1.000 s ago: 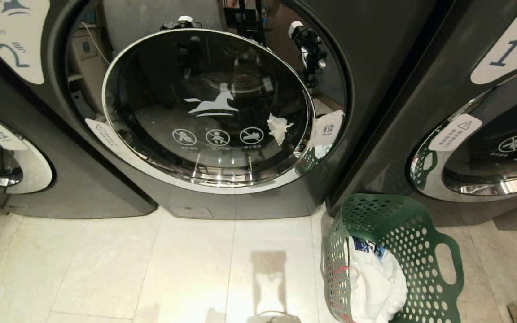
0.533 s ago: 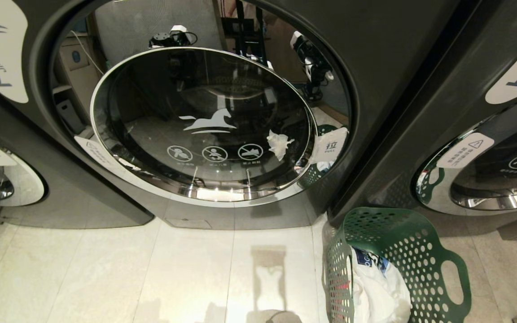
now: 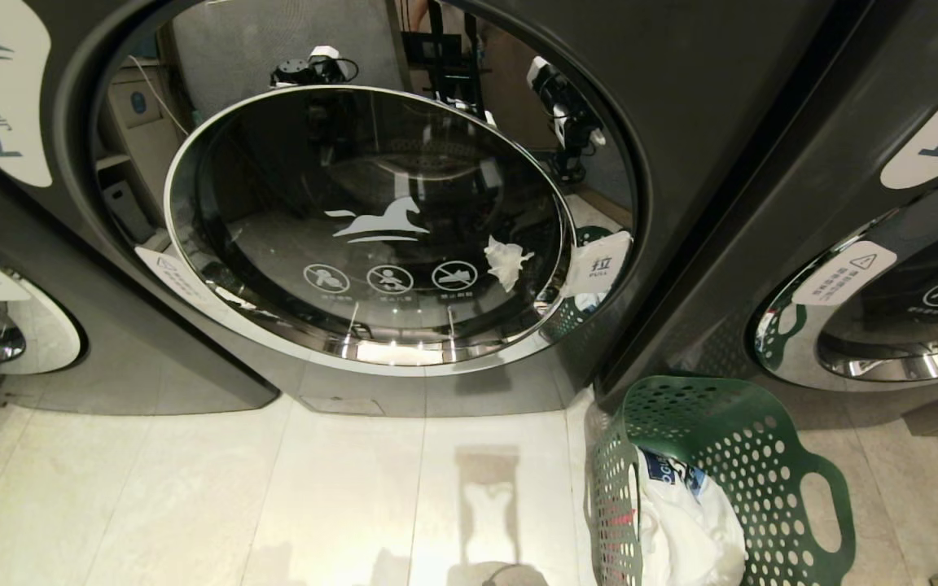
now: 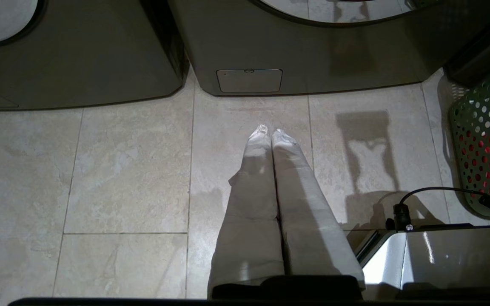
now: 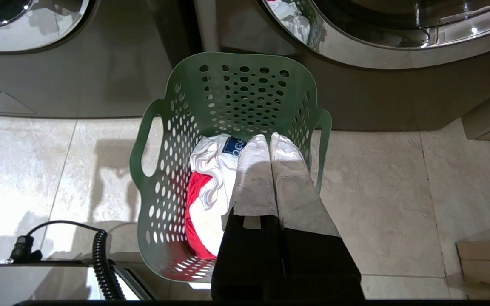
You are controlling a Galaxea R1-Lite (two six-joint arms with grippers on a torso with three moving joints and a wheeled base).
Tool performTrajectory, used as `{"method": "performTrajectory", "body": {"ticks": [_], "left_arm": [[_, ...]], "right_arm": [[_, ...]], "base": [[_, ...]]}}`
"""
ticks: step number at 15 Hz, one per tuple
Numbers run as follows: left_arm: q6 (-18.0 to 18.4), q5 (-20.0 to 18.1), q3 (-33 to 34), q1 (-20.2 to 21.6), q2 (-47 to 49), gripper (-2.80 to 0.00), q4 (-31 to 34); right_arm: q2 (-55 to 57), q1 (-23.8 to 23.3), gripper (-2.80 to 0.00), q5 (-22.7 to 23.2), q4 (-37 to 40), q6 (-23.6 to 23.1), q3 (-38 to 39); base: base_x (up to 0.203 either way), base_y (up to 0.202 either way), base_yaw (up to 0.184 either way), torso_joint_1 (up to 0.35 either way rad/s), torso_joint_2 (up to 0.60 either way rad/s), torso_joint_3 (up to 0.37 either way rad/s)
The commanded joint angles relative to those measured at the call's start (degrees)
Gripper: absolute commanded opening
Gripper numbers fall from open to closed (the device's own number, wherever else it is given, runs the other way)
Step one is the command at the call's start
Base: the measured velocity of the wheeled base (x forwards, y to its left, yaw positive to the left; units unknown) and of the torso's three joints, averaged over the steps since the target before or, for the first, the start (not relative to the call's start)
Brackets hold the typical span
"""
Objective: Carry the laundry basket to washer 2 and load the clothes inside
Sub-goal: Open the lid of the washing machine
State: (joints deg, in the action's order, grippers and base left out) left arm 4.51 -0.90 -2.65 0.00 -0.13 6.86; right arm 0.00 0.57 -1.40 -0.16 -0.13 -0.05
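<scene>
On the far left stands a grey machine with no number that I can see, which I leave alone. Next to it is washer 2 (image 3: 371, 220), its blue numeral on the white label at upper left, and its round glass door looks shut, so nothing can go in yet. The white pull tag (image 3: 598, 262) sits at the door's right edge, which I judge is where I must open it.

My left end effector (image 4: 269, 132) hangs over the bare floor tiles (image 3: 192, 488) in front of washer 2, fingers pressed together and holding nothing.

To the right, the laundry basket (image 3: 754, 456) rests on the floor, close against the front of the machine marked 1 (image 3: 884, 244), near the gap between the two washers, near enough for short reaches to the door. The clothes (image 5: 206, 187) lie inside, white on top with a blue patch, red beneath. My right end effector (image 5: 269, 137) hovers above them, closed and empty.
</scene>
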Motion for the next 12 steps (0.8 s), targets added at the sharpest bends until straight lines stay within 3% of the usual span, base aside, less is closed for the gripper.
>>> {"method": "performTrajectory", "body": {"ticks": [1, 7, 12], "left_arm": [[-0.63, 0.11, 0.01, 0.0, 0.13, -2.8, -0.01], [-2.1, 0.53, 0.01, 0.0, 0.13, -2.8, -0.01], [-3.38, 0.81, -0.08, 0.0, 0.13, -2.8, -0.01]], "right_arm": [[0.09, 0.04, -2.8, 0.0, -0.01, -0.09, 0.05], [0.09, 0.03, -2.8, 0.08, -0.02, 0.29, 0.05], [0.09, 0.04, -2.8, 0.52, -0.02, -2.41, 0.05]], "base": [[0.0, 0.0, 0.0, 0.0, 0.0, 0.0], [0.0, 0.0, 0.0, 0.0, 0.0, 0.0], [0.0, 0.0, 0.0, 0.0, 0.0, 0.0]]}}
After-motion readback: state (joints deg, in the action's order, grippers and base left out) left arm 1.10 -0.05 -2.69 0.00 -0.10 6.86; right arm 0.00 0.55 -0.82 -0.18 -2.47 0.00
